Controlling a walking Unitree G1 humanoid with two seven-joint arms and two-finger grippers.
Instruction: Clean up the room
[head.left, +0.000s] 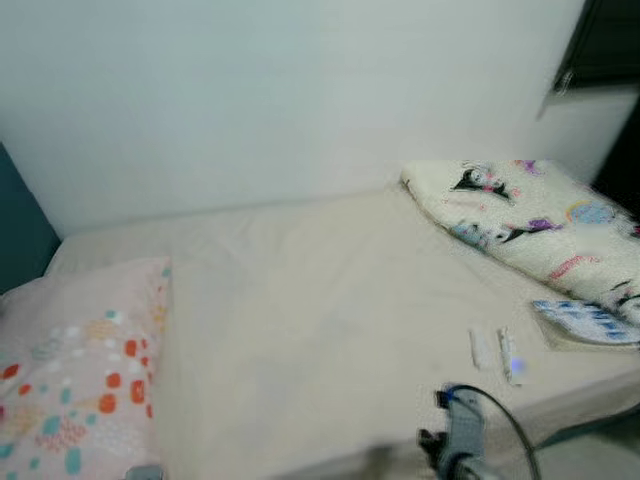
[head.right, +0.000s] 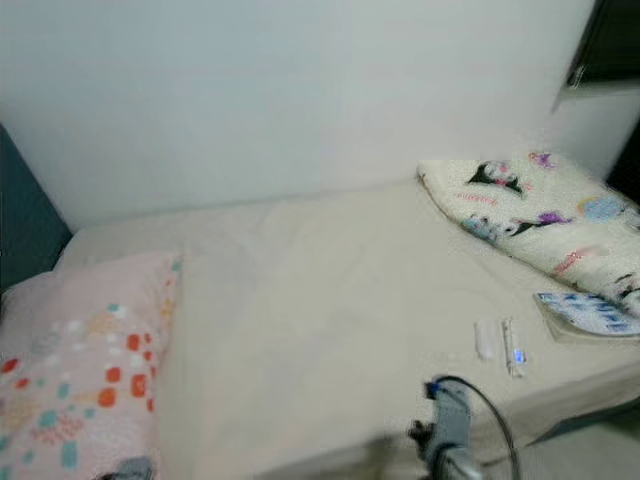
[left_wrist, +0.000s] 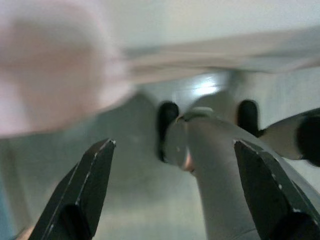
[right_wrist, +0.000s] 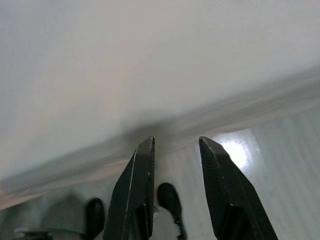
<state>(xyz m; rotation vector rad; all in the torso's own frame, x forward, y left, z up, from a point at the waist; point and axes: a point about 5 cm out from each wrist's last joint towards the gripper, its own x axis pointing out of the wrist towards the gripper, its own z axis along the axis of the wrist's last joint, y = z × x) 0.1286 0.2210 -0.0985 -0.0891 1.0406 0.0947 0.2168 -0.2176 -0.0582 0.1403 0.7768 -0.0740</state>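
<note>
The bed (head.left: 330, 310) carries clutter near its right front corner — two small white gadgets (head.left: 497, 350) and a blue-printed packet (head.left: 590, 322) beside the patterned blanket (head.left: 530, 220). The left pincer (left_wrist: 172, 192) hangs spread wide, the right pincer (right_wrist: 175, 190) slightly apart, both just above bed height at its edge. Best to step closer and raise the right arm squarely above the gadgets before reaching.

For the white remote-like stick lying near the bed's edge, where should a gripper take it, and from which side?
Grip the white stick across its narrow width near the middle, coming straight down from above. It lies flat on the sheet beside a shorter white piece, so the fingers should straddle its long sides. The right gripper looks the nearer one.
</note>
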